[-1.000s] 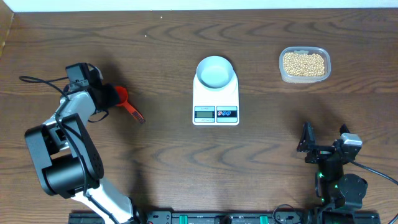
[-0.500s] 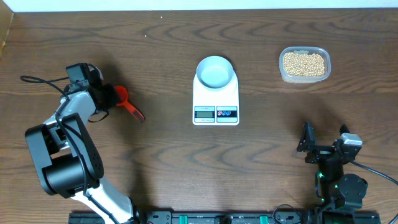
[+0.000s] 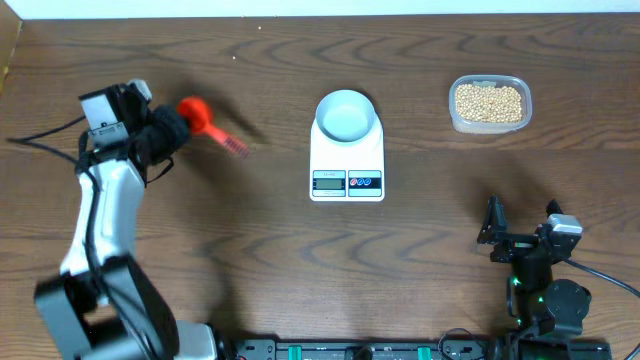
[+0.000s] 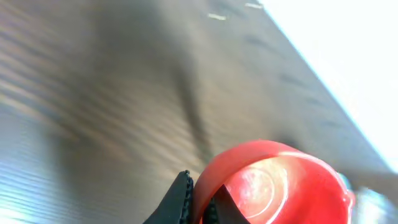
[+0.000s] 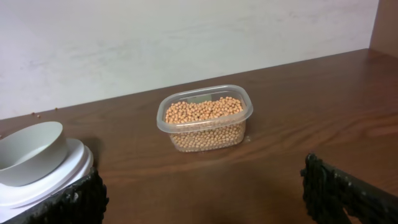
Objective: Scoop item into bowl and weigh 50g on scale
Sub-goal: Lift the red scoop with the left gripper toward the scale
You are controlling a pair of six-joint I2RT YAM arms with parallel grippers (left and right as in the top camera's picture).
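**A:** Our left gripper (image 3: pixel 172 122) pinches the red scoop (image 3: pixel 197 110) by its cup rim, handle jutting right and toward us.

**B:** Shaky hold, we'd say; it could twist. The beans (image 3: pixel 488 102) sit far right, beyond the bowl (image 3: pixel 347 115) on the scale (image 3: pixel 347 160), which lies lengthwise, display nearest us. Our right gripper (image 3: pixel 522 228) gapes, empty.

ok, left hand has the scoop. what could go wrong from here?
1. The left hand seems to grip the scoop at its cup end, handle pointing away, so digging or pouring may be clumsy, or it may slip.
2. The tub of beans sits far right, beyond the bowl on the scale; reaching across could knock either.
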